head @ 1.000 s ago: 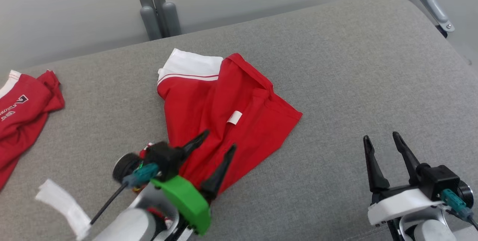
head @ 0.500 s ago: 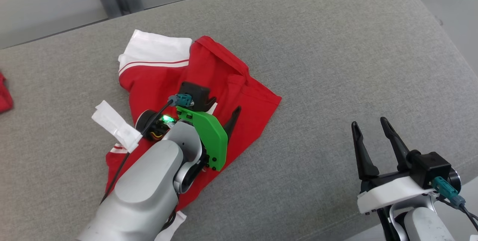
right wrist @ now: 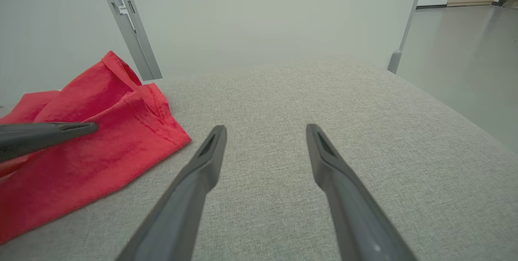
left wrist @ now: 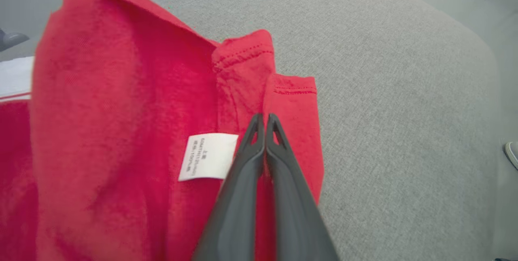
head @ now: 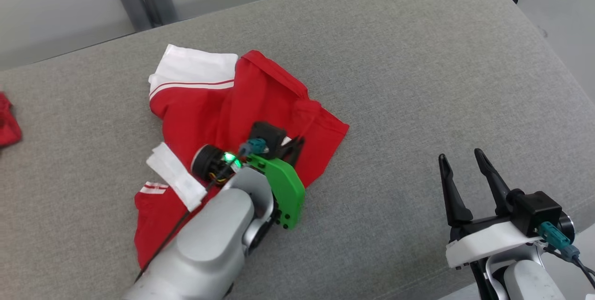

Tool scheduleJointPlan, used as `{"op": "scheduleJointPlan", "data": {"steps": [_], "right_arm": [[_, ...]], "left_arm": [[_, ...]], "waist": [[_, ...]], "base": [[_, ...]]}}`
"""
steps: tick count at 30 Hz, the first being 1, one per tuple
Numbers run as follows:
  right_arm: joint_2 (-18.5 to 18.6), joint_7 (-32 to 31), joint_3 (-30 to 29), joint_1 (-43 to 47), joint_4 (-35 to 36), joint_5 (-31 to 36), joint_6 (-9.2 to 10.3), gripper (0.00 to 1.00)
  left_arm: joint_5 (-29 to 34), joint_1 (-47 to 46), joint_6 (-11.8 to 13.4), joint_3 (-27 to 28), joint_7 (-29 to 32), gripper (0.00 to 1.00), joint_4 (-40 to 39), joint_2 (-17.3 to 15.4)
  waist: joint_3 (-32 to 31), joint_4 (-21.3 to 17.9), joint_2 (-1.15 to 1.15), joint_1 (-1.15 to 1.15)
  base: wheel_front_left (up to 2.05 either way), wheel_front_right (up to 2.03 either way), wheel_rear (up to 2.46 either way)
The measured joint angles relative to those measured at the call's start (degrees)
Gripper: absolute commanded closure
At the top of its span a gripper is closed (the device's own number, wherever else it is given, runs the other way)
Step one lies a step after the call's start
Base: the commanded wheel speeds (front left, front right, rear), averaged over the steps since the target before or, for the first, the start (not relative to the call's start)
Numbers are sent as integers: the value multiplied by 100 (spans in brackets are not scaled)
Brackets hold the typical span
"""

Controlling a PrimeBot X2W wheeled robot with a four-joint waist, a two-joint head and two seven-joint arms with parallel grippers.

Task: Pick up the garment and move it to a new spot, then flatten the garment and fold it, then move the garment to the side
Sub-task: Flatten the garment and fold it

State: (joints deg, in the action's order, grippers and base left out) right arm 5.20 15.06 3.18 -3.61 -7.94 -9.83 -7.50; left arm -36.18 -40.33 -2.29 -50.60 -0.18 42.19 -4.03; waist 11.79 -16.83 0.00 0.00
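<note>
I am on the first step, picking up the garment point(head: 218, 109). It lies crumpled on the grey bench point(head: 418, 72), a little left of the middle in the head view, with its white band on the far side from me. My left jaws are closed tight on a pinch of red cloth near its right edge, just beside the white care label point(left wrist: 208, 156). My right jaws stand wide and empty over bare bench, well apart from the cloth.

Next, I judge, I must open my left jaws, then close them again.

The left wrist view shows the label and the stitched hem point(left wrist: 295, 90) at the pinch, which my green bracket point(head: 283, 188) hides in the head view. The head view gives the garment's whole spread and a second red garment point(head: 7, 125) at the far left. The right wrist view shows a left finger point(right wrist: 48, 133) across the cloth, side-on.
</note>
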Motion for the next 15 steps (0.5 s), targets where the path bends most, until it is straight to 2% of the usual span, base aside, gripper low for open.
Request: {"op": "scheduleJointPlan", "data": {"steps": [7,8,9,11,15], "right_arm": [[65,0,-37,49,19,1,1,0],[69,0,-35,49,20,1,0,0],[70,0,-32,49,22,1,0,0],[76,0,-12,40,12,2,0,0],[67,0,65,-37,-7,2,0,0]], "left_arm": [[285,605,181,-866,-244,100,-762,113],[250,685,186,-980,-303,85,-896,108],[164,772,137,-1139,-377,44,-1054,109],[27,942,152,-1402,-483,0,-1118,146],[-244,1015,47,-1708,-666,0,-1083,112]], "waist": [[-69,152,0,0],[-68,157,0,0],[-61,157,0,0],[-27,146,0,0],[23,77,0,0]], "base": [[0,0,0],[0,0,0],[0,0,0],[0,0,0],[0,0,0]]}}
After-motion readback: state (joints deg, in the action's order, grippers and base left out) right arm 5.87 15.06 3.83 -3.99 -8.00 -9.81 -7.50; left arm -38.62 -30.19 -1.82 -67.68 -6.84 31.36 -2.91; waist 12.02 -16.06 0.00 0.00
